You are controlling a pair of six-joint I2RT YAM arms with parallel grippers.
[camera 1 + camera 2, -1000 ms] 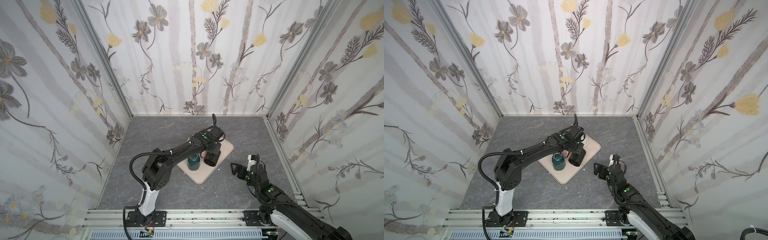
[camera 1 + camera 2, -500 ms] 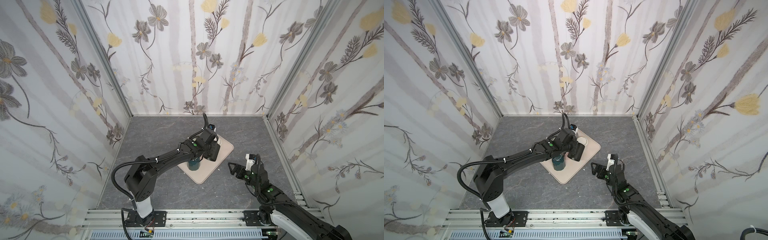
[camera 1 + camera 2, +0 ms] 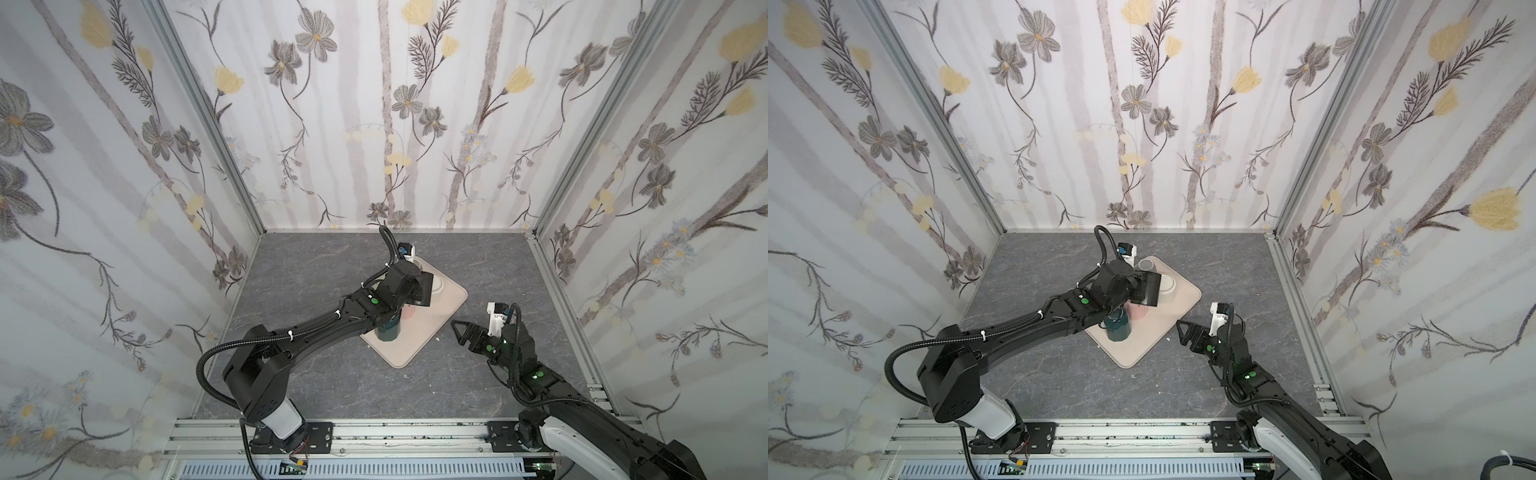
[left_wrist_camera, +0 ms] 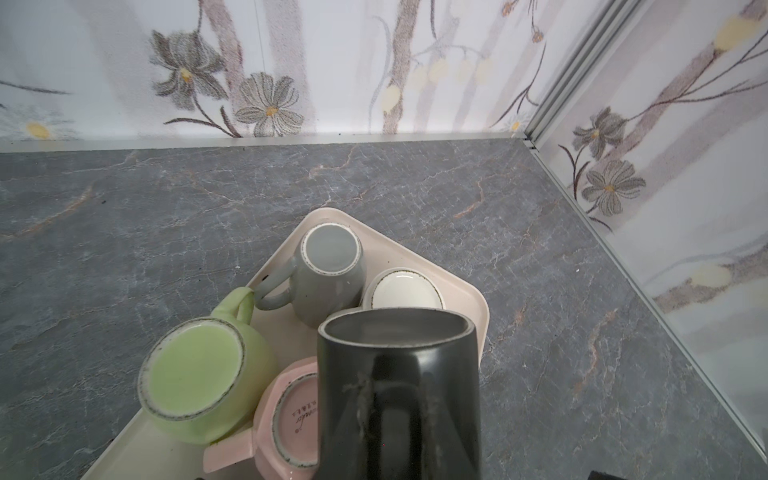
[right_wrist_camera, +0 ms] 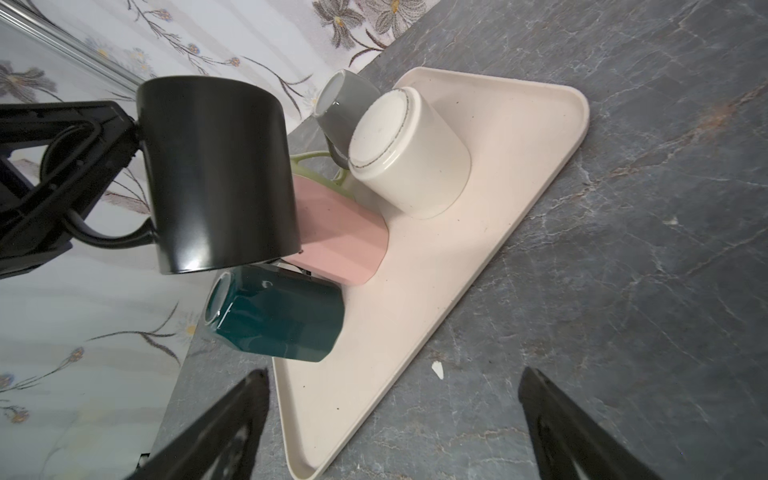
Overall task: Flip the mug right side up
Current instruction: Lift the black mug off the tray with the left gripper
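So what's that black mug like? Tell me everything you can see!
The glossy black ceramic-looking mug is a cylinder with a loop handle and a grey inside. The left arm has its jaws shut on the handle, holding it in the air, tipped roughly sideways with its handle toward that wrist. It hangs over the pale cream tray, above the upside-down pink mug. Only the jaws seem to touch it.

Left arm (image 3: pixel 316 332) and right arm (image 3: pixel 540 382) are black, with white bases (image 3: pixel 284 419), green dots (image 3: pixel 375 301), ribbed cables (image 3: pixel 200 374) behind the jaws.
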